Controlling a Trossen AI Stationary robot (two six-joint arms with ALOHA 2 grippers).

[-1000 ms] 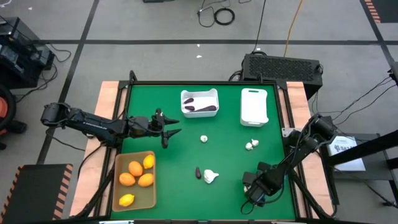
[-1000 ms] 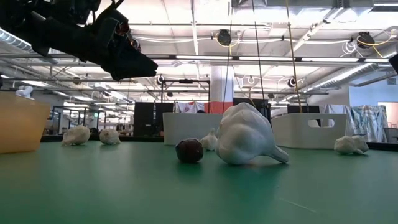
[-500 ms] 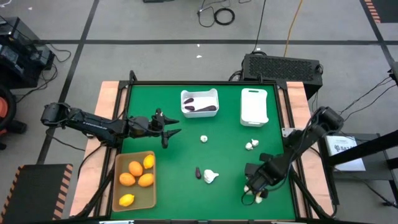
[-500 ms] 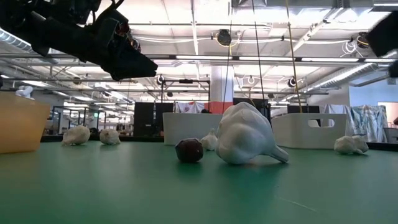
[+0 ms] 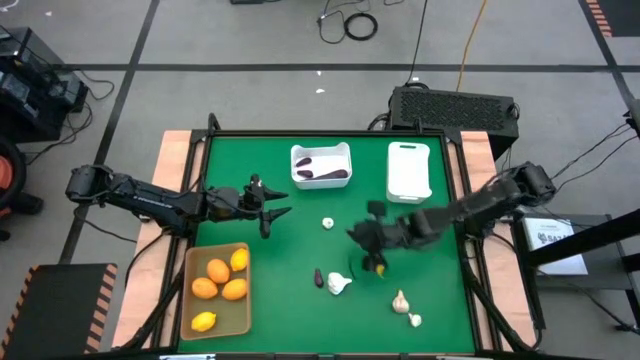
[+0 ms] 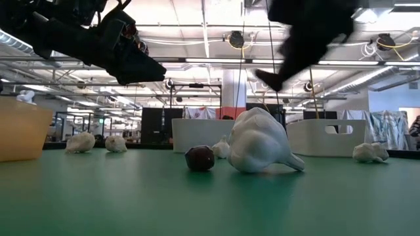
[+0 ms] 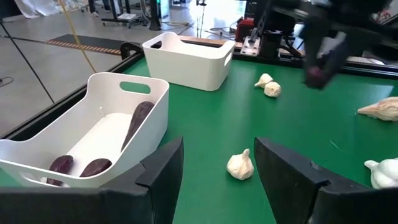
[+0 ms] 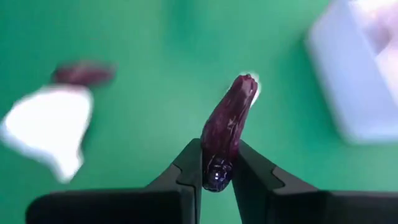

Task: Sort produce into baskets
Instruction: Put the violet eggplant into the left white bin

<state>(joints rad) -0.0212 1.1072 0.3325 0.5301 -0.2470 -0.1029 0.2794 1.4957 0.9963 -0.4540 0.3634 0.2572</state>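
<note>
Right arm has swung from the front right corner to mid-table. Left gripper hovers idle near the tan tray, fingers parted, empty. Right gripper pinches an eggplant. Carry step; next needs travel over the eggplant bin and release.

Green table; black box; floor cables.

Lab hall: ceiling trusses, floor cables, equipment.
</note>
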